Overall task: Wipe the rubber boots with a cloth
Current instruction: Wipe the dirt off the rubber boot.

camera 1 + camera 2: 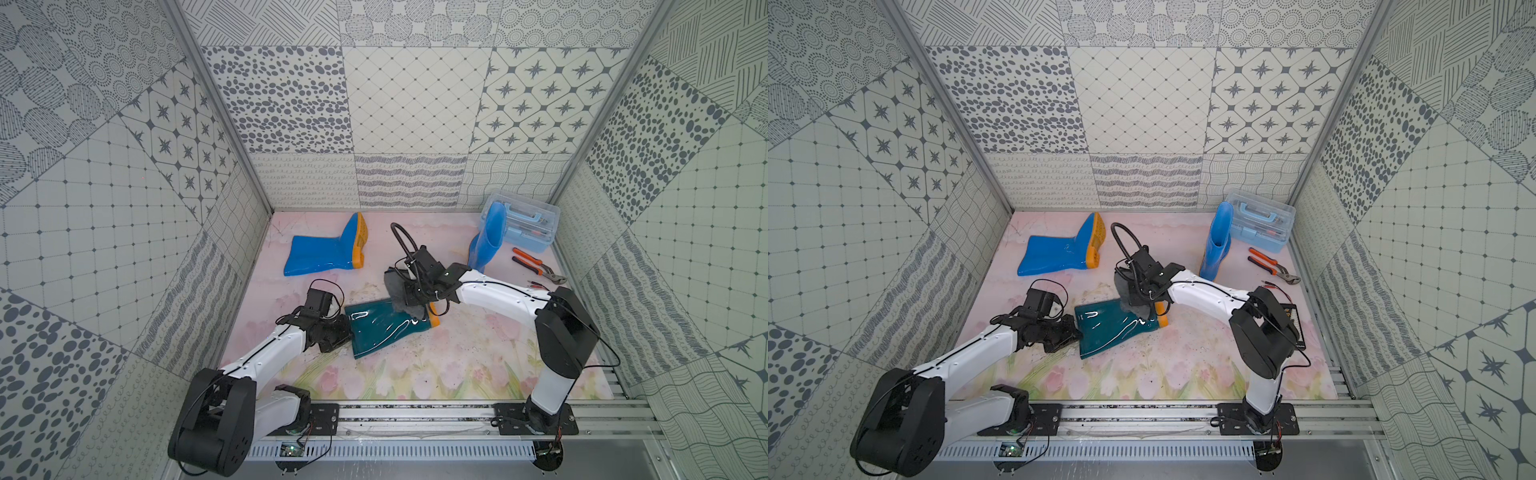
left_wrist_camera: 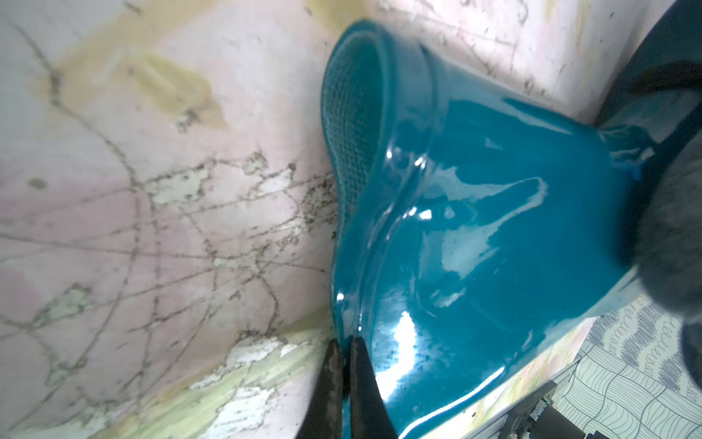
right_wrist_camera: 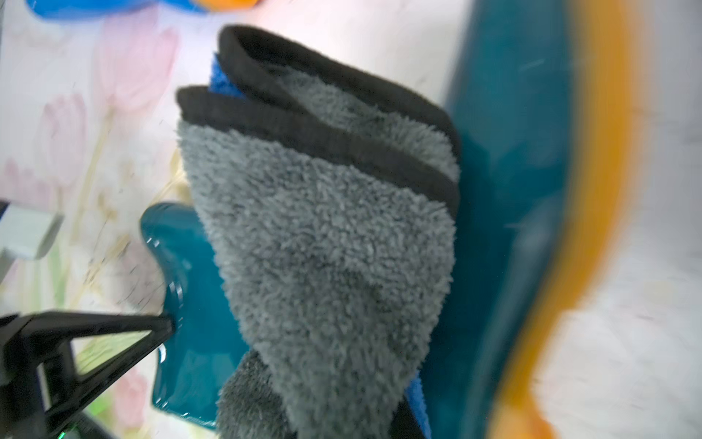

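A dark teal rubber boot (image 1: 382,330) (image 1: 1108,328) lies on its side mid-table, its orange sole toward the right arm. My left gripper (image 1: 347,332) (image 2: 343,342) is shut on the rim of its shaft (image 2: 342,114), a thin strip of teal between the two black fingers (image 2: 364,380). Above the boot's foot (image 3: 509,152), my right gripper (image 1: 409,301) (image 1: 1133,299) is shut on the folded grey cloth (image 3: 323,247) (image 1: 394,286). The cloth hangs onto the boot and hides the right fingers. One blue boot (image 1: 320,249) lies at the back left, another (image 1: 488,237) stands at the back right.
A clear blue toolbox (image 1: 523,226) sits in the back right corner behind the standing boot. Orange-handled pliers (image 1: 536,266) lie near the right wall. Patterned walls close in three sides, and a metal rail (image 1: 415,415) runs along the front.
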Robot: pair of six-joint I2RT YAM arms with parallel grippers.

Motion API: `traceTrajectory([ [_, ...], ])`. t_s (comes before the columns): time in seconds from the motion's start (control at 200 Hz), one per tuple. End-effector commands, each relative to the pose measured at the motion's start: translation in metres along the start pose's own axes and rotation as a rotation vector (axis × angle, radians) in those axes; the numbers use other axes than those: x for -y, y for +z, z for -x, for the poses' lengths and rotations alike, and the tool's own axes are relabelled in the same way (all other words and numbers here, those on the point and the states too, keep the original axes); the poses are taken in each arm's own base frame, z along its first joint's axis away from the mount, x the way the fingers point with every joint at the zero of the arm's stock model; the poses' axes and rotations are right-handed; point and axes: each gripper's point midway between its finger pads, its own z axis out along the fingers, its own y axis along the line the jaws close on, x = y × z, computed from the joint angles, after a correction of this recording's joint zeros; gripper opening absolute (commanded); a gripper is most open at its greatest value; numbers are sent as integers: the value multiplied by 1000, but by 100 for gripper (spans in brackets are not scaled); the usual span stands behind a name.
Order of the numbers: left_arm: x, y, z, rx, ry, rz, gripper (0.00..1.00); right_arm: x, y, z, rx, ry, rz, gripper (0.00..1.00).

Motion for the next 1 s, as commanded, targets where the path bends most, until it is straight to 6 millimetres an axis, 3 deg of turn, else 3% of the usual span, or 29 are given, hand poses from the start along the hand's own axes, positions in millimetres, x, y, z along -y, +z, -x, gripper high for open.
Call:
traceTrajectory([
  [0.0,-12,2,-5,-13,-8,49,0,12,1,-13,11,-21,-72,0],
  [0.155,-10,1,-5,-12,-8,43,0,-36,16,-39,-13,-52,27,0],
  [0.345,-10,-1,-6,-13,-8,46,0,-123,29,-77,-58,-108,187,0],
  [0.425,-10,-3,-6,-10,-4,47,0,-137,32,-84,-74,-102,216,0],
  [0.505,-10,-4,-7,-7,-2,47,0,-133,32,-86,-70,-77,220,0],
  [0.615,-11,-4,-8,-4,-2,48,0,-112,26,-91,-71,-80,168,0],
  [0.855,-10,-3,-7,-7,0,44,0,-10,5,-84,-36,43,14,0],
  [0.92,-11,-1,-8,-12,-2,44,0,-1,-3,-77,-6,55,5,0],
  [0.995,-10,0,-8,-20,-2,42,0,-7,-5,-73,6,48,14,0],
])
